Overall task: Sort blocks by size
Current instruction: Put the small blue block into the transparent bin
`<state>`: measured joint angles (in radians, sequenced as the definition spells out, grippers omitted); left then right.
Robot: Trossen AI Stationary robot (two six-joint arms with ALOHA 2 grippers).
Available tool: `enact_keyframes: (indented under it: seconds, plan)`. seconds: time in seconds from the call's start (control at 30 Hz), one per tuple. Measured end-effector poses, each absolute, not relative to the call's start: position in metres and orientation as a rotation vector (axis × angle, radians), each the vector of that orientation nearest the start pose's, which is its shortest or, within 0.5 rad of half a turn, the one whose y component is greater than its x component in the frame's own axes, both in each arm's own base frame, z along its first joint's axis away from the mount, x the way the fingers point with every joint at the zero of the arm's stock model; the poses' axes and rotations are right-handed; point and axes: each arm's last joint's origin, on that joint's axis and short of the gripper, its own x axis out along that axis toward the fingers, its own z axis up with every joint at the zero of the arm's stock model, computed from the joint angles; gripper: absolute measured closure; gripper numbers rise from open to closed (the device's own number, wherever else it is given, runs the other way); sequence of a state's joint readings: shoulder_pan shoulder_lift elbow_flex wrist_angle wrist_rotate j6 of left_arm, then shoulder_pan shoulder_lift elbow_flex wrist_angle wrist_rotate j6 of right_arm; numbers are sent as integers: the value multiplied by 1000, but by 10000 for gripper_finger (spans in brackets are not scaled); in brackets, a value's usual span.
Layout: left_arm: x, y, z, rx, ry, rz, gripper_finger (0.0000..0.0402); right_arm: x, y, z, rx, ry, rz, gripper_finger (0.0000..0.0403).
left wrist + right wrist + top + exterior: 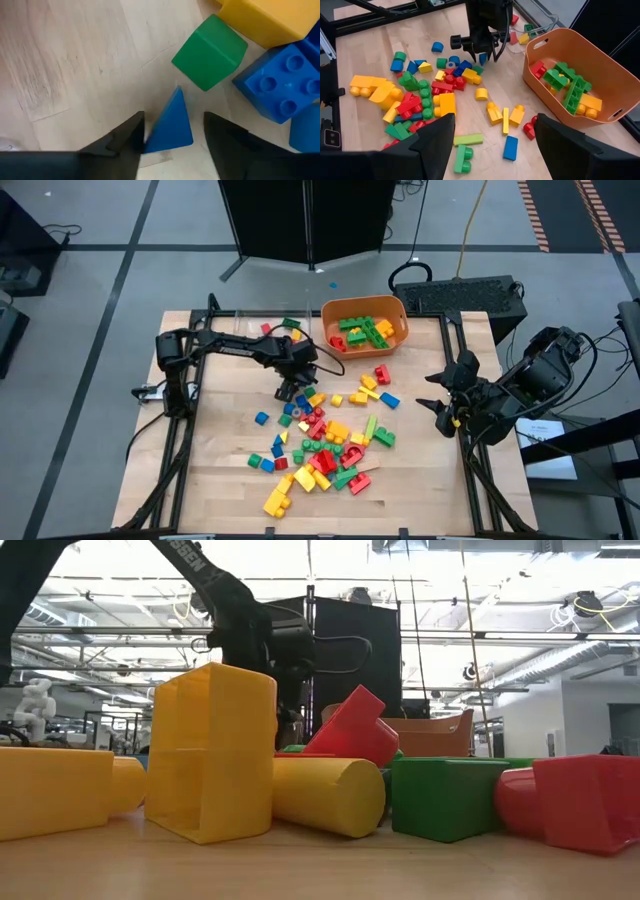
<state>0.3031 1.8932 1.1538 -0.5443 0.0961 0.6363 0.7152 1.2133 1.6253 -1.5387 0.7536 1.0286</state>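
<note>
Left gripper [172, 137] sits half-open around a blue wedge [171, 122] on the table by the pile's edge. Centre it before squeezing, sloped faces probably slip. Right gripper [495, 137] waits wide open, empty.

I note blocks [325, 442] scattered over table [225, 470] centre, spreading toward its near edge. Tub [364, 324] at far edge, right of centre, more blocks inside. I see left gripper [289, 389] down at far-left fringe of scatter, wedge block [170, 124] between its fingers, cube [210, 52] just beyond wedge, studded brick [282, 85] beside cube. Right gripper [436, 415] above table's right side, well apart from blocks.
</note>
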Motion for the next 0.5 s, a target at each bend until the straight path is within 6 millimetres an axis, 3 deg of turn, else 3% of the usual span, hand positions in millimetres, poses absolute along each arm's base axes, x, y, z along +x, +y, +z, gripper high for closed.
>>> enact_keyframes:
  seconds: [0.23, 0.5]
  plan:
    - [338, 103, 141, 299, 1249, -216, 319, 138, 94, 424, 214, 695, -431, 138]
    - [338, 104, 145, 247, 1266, -160, 326, 138, 94, 424, 218, 694, -433, 138]
